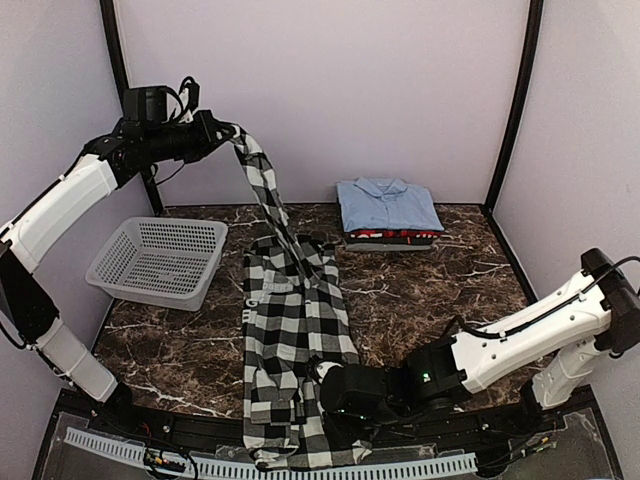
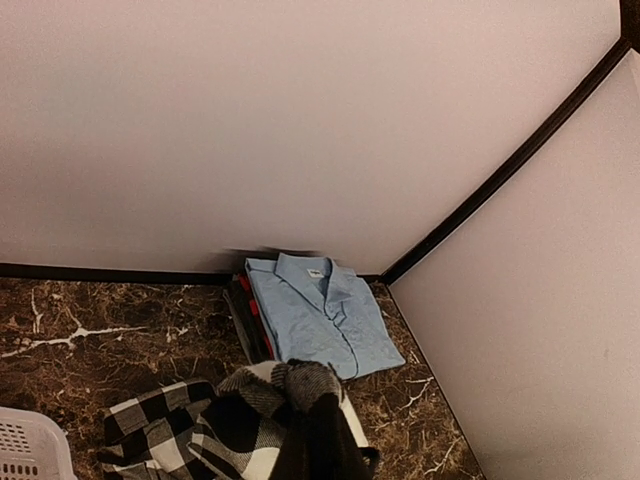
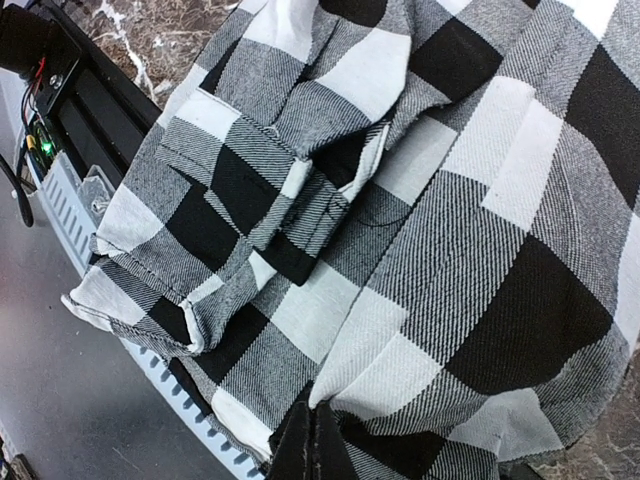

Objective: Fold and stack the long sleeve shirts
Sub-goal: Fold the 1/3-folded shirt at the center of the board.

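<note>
Pale lilac walls [image 1: 320, 90] stand around a dark marble table [image 1: 430, 290]. At 9 o'clock on it sits a grey perforated plastic basket [image 1: 160, 262]. Above the basket, toward 11 o'clock, the left gripper [image 1: 228, 135] is raised high and clenched on one sleeve [image 1: 262, 185] of the black-and-white check shirt [image 1: 295, 330]. The sleeve hangs from it in a slanted line down to the shirt body. This body lies lengthwise in the centre of the table, wrinkled, and its lower part goes over the near edge at 6 o'clock. The right gripper [image 1: 335, 385] is low on the right border of that part. In the right wrist view its dark fingertips [image 3: 305, 450] are pressed together, with check cloth bunched between them. At 1 o'clock, by the back wall, the light blue collared shirt [image 1: 388, 207] lies folded on top of the folded red shirt [image 1: 393, 235], near the top of the check shirt.
</note>
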Robot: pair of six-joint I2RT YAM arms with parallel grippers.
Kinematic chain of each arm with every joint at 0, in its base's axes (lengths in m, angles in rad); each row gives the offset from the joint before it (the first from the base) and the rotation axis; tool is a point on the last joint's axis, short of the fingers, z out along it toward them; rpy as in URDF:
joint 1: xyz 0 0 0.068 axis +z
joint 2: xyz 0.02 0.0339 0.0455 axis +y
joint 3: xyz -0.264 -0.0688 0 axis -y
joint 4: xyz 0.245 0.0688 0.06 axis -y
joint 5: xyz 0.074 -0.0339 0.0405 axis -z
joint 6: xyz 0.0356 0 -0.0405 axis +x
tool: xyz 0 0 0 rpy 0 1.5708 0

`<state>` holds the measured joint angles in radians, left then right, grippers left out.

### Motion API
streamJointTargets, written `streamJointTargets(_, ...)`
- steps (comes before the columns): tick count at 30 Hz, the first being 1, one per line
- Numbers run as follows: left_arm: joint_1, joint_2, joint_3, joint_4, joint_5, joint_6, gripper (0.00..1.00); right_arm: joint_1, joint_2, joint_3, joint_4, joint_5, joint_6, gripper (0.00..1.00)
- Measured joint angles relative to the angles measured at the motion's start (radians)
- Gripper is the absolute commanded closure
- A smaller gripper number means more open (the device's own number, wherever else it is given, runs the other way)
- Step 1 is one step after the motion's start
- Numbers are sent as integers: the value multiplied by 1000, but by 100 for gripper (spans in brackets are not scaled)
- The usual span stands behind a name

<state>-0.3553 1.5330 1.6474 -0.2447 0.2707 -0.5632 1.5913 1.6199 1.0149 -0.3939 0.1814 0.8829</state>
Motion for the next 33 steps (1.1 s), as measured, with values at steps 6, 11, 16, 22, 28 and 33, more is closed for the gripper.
streamJointTargets(6, 0, -10, -44, -11, -53, 21, 100, -3, 43, -2, 55, -42, -23, 100)
streamJointTargets(11, 0, -26, -144, -46, -130, 29, 100, -5, 46, -21, 92, -66, -24, 76)
streamJointTargets(16, 0, -29, -240, -69, -179, 28, 100, -8, 7, -27, 68, -52, -38, 55)
streamJointTargets(22, 0, -29, -278, -80, -201, 28, 100, -8, -210, -114, 5, 42, 8, 58)
streamJointTargets(28, 0, -29, -282, -79, -208, 28, 100, 15, -305, -241, -68, 98, 82, 63)
streamJointTargets(33, 0, -29, -282, -79, -208, 27, 100, 44, -260, -253, -92, 127, 107, 68)
